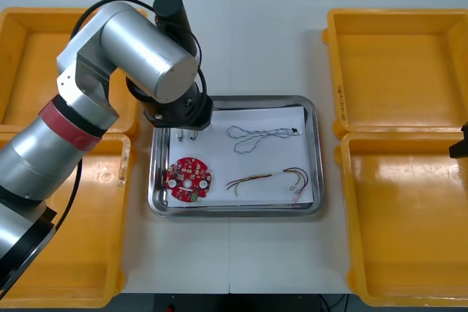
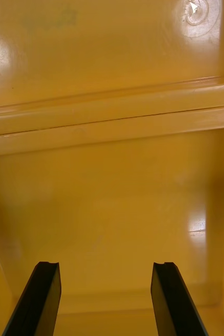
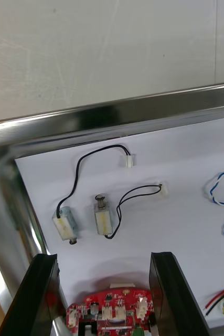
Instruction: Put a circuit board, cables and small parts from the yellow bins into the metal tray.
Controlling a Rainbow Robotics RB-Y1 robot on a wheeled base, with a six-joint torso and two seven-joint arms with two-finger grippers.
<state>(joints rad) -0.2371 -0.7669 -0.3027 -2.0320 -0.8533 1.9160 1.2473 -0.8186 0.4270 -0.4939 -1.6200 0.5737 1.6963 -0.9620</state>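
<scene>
The left gripper (image 3: 102,257) hung over the far-left corner of the metal tray (image 1: 234,210), its fingers (image 3: 38,294) set well apart with nothing between them. Just beyond the fingertips, on the tray's white inside, lay two small metal parts (image 3: 102,218) side by side, each trailing a thin black cable (image 3: 78,168) that ended in a small white plug (image 3: 127,160). The round red circuit board (image 1: 189,179) lay in the tray's near-left corner, close beneath the gripper. Toward the tray's far edge the twisted blue and white cable (image 1: 259,137) lay in loose loops, and the red and yellow cable (image 1: 267,179) stretched across the near-right part, apart from the board. The tray sat at the middle of the bench (image 1: 270,49), between the yellow bins (image 1: 395,71), two at each side. The right gripper (image 2: 105,265) hung at the bench's right edge over those bins — fingers apart, holding nothing, a bin floor well below them.
</scene>
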